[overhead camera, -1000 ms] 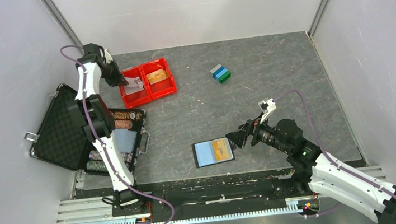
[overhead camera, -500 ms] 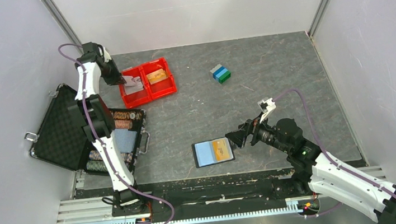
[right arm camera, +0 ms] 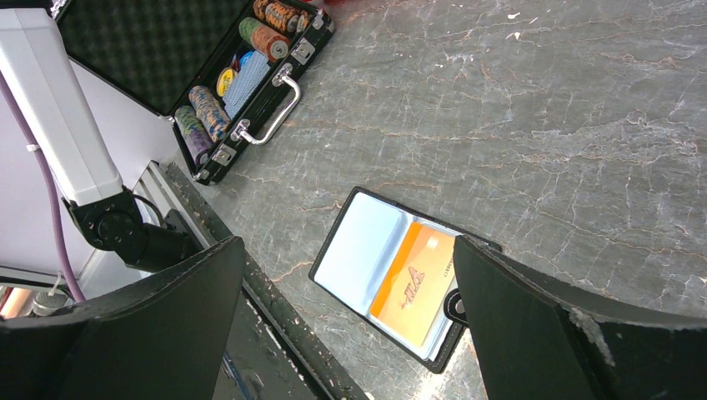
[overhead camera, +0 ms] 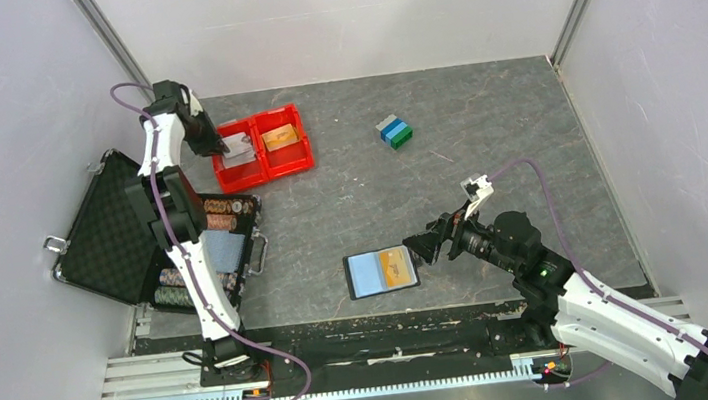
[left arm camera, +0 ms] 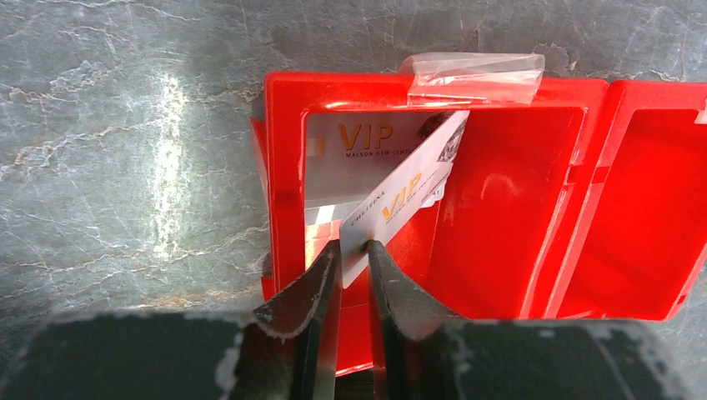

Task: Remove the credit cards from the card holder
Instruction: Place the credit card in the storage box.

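Note:
The card holder (overhead camera: 381, 271) lies open on the table near the front; it also shows in the right wrist view (right arm camera: 358, 242). An orange credit card (right arm camera: 414, 283) sits in its right pocket. My right gripper (overhead camera: 423, 247) hovers wide open just right of it, touching nothing. My left gripper (left arm camera: 354, 250) is at the left compartment of the red tray (left arm camera: 283, 167). Its jaws stand narrowly apart around the corner of a tilted whitish VIP card (left arm camera: 408, 183), which leans over another whitish card (left arm camera: 350, 158) lying flat.
The tray's right compartment holds an orange card (overhead camera: 280, 136). A black foam-lined case (overhead camera: 108, 238) with poker chips (overhead camera: 221, 215) lies open at the left. Stacked grey, blue and green blocks (overhead camera: 395, 132) stand at the back. A metal rail runs along the near edge.
My left gripper has sunk slightly over the tray. The whitish card now rests lower in the left compartment. The right arm has not moved.

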